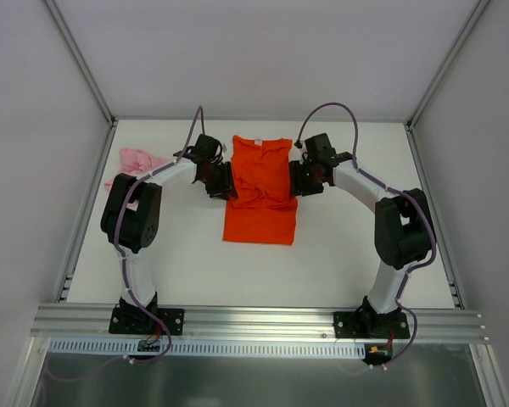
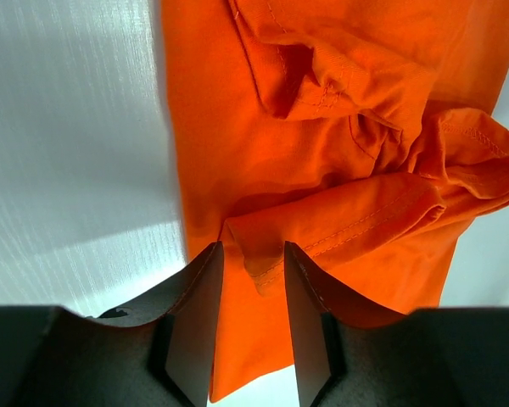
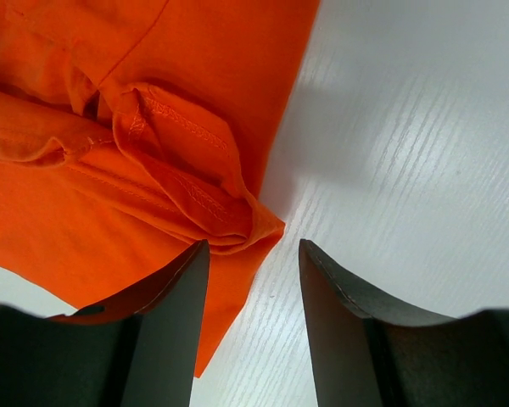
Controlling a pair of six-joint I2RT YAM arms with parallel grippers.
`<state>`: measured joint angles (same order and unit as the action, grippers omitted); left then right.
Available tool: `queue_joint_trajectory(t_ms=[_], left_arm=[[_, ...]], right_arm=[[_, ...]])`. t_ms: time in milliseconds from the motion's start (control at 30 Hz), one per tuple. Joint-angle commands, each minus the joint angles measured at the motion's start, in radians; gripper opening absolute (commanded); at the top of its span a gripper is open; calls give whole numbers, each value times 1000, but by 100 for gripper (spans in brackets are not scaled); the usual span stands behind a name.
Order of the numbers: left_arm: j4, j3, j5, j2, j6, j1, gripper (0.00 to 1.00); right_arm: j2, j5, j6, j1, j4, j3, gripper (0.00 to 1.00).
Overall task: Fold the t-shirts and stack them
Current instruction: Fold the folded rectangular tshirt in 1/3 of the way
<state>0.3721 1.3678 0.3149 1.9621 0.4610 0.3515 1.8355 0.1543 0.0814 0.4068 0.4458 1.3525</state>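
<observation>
Orange-red t-shirt point(image 1: 259, 220): fold inside my open left gripper point(image 2: 253, 254), corner barely reaching my open right gripper point(image 3: 253, 254), which may close empty.

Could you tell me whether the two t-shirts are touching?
Apart. In the top view the pink t-shirt lies far left, the orange t-shirt in the middle, with bare table between them.

Near half of the surface point(image 1: 348, 263) lay bare between the arm bases and the orange t-shirt point(image 1: 260, 212); we saw room to pass there. The shirt's bunched middle sat between the left claw point(image 1: 220, 181) and the right claw point(image 1: 299, 179), each crowding one flank, jaws apart. The pink t-shirt point(image 1: 138, 161) blocked the far left corner, partly under the left arm. Walls closed three sides.
</observation>
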Motion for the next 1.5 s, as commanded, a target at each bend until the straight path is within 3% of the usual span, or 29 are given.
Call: queue_joint_trajectory(t_ms=[0,233,433,567,667,733,867,1467], left_arm=[[7,19,29,18,8,-6,34],[14,51,38,44,22,-2,31],[25,79,41,58,31,3,20],[31,93,41,58,34,3,0],[34,100,46,60,36,3,0],[39,102,44,57,36,3,0],[48,102,38,49,34,3,0],[42,-2,15,-74,54,3,0]], right_arm=[[-9,30,29,-10,-29,5,50],[22,36,40,-10,-32,13,50],[51,34,46,-10,-33,22,47],[64,39,55,-10,-29,27,41],[74,47,58,-10,-22,33,34],[76,51,55,-11,-30,34,19],[74,60,43,-10,-22,53,2],[-36,67,29,20,14,76,1]])
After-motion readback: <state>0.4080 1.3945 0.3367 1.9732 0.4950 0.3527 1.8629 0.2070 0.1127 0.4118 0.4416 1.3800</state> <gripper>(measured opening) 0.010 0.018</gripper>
